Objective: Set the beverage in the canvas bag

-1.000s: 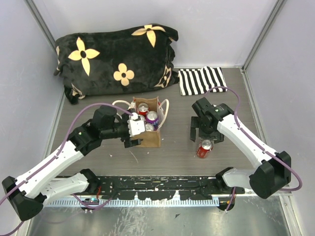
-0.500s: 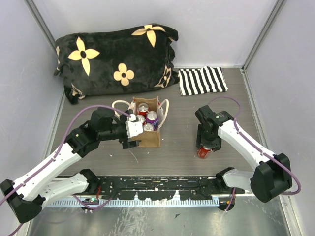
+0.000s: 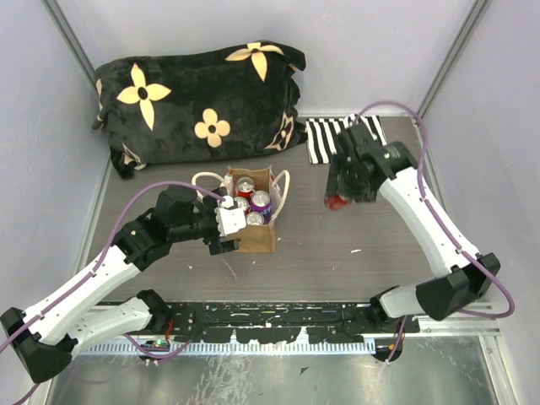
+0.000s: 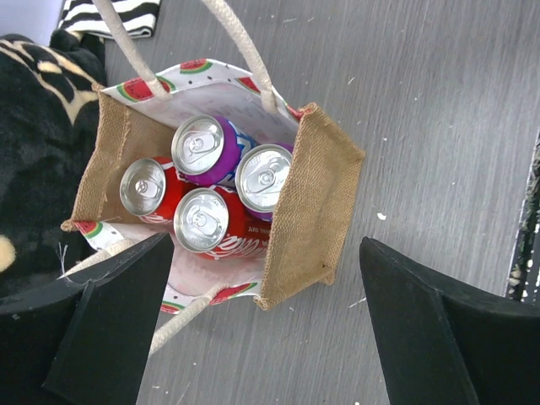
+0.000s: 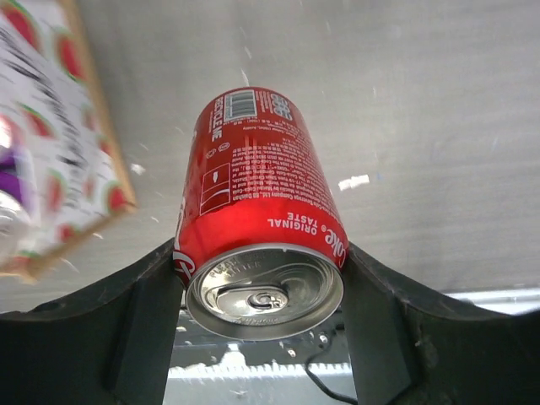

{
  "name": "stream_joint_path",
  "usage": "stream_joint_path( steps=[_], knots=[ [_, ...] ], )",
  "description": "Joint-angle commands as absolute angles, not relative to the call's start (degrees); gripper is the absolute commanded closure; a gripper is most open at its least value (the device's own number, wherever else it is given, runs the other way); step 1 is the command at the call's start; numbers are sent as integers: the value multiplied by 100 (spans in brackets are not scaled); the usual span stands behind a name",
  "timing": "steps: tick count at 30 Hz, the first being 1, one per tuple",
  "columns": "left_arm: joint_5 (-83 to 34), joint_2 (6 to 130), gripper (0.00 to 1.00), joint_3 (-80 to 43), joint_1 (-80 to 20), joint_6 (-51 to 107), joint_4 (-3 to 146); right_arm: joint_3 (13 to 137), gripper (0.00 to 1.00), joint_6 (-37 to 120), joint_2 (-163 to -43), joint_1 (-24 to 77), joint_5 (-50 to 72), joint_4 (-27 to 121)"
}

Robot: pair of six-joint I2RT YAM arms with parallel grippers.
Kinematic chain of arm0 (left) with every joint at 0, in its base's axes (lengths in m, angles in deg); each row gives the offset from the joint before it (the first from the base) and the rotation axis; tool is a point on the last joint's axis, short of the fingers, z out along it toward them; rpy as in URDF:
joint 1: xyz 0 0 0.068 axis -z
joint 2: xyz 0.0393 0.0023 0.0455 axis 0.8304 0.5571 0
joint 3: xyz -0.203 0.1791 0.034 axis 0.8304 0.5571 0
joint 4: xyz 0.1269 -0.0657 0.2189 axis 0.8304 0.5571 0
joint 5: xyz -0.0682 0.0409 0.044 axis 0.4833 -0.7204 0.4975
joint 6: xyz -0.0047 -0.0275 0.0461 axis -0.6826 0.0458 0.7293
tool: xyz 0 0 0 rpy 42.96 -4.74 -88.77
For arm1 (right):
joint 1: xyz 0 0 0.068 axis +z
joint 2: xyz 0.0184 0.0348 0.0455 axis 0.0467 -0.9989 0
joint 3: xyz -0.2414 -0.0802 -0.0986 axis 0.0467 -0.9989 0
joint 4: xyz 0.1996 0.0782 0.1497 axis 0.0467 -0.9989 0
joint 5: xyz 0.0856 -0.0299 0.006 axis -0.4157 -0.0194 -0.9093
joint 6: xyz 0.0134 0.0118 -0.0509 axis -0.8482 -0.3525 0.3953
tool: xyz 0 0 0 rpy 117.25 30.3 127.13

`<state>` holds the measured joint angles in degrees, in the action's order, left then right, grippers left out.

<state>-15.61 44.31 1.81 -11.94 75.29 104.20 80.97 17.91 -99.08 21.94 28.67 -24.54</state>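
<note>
— Right wrist view: what does the right gripper (image 5: 261,316) have?
— It is clamped on the can (image 5: 257,194). One finger presses each side of the red body. The opened-tab end faces the camera and the base points away, toward the table (image 5: 439,110).
— Is the can resting on anything?
— It appears to hang above the table, with no contact visible.
— Where is the bag from that hand?
— To its left, well apart. A blurred corner of the bag (image 5: 59,152) fills the left edge of that view. From the top camera the right gripper (image 3: 342,192) holds the can (image 3: 337,201) off to the right of the bag (image 3: 256,237), with the striped cloth (image 3: 325,142) just behind the hand.
— And the left gripper (image 4: 266,283)?
— Fingers spread wide, holding nothing. The bag (image 4: 308,211) stands upright between them, nearer the left finger; whether that finger touches it, I cannot tell. Four cans (image 4: 201,221) stand inside, tops up. In the top view the left gripper (image 3: 229,221) sits at the bag's left side.
</note>
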Motion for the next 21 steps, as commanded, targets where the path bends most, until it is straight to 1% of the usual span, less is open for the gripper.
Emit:
stream_joint_path(
  steps=[1, 4, 5, 9, 14, 21],
  knots=[
    [-1806, 4551, 0, 476, -1171, 7832, 10102, 9989, 99, 2209, -10436, 2168, 3211, -2694],
    [-1831, 4754, 1, 522, -1173, 8051, 9862, 11095, 99, 2384, -10951, 2171, 3119, -2841],
    [-1866, 4858, 1, 525, -1168, 8106, 9792, 11419, 99, 2404, -11096, 2172, 2892, -2858],
    [-2026, 5205, 2, 633, -1172, 8313, 9420, 12295, 99, 2516, -11509, 2171, 2330, -2756],
    [-1770, 5246, 1, 716, -1171, 8275, 9559, 12677, 99, 2592, -11797, 2211, 1542, -2469],
    [-1220, 4764, 0, 1194, -1105, 8194, 10183, 13189, 99, 2806, -12184, 2636, 1114, -2291]
  ],
)
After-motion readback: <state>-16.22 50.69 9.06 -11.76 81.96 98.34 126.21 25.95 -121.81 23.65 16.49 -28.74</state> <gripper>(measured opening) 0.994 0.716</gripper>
